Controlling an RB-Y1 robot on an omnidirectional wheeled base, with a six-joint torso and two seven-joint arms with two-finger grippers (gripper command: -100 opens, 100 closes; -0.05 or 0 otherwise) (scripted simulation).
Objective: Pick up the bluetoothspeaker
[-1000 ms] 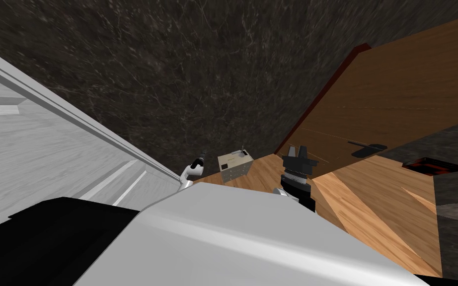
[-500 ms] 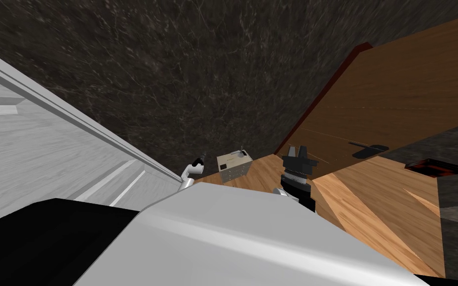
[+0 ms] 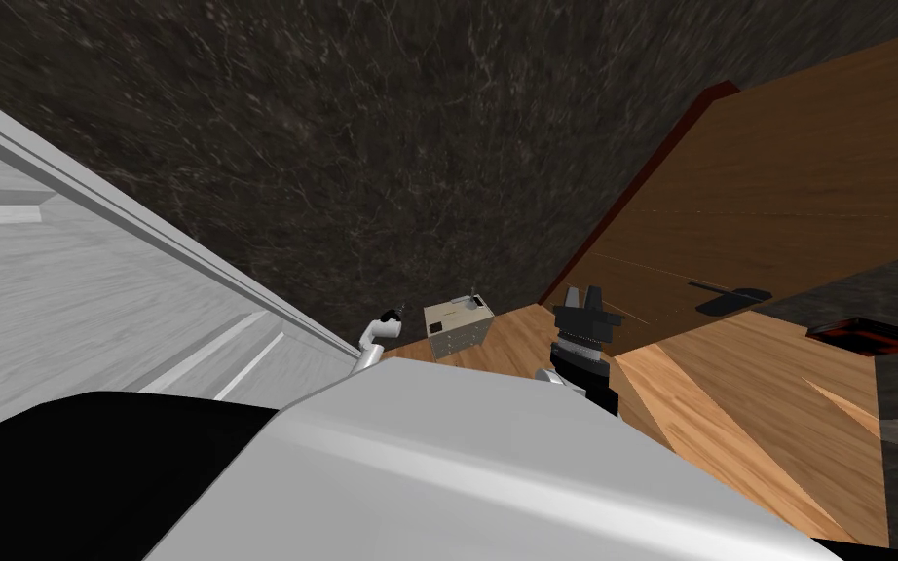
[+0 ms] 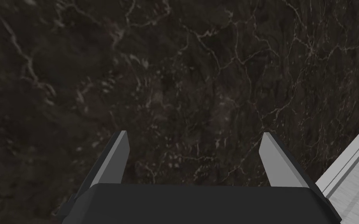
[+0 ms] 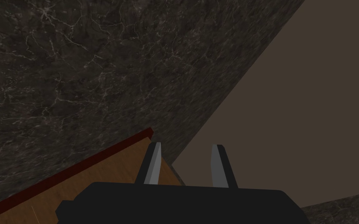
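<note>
View panned slightly | beige cabinet (image 3: pixel 457 329) by dark wall (image 3: pixel 389 146) | left gripper (image 4: pixel 194 133) wide | right gripper (image 5: pixel 187 144) narrow

A beige drawer cabinet with small things on top stands on the wooden surface (image 3: pixel 520 341) near the dark wall (image 3: pixel 389 146).

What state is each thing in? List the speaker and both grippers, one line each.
Speaker: not clearly made out, not gripped.
Left gripper: open, empty.
Right gripper: fingers narrowly parted, empty.
</note>
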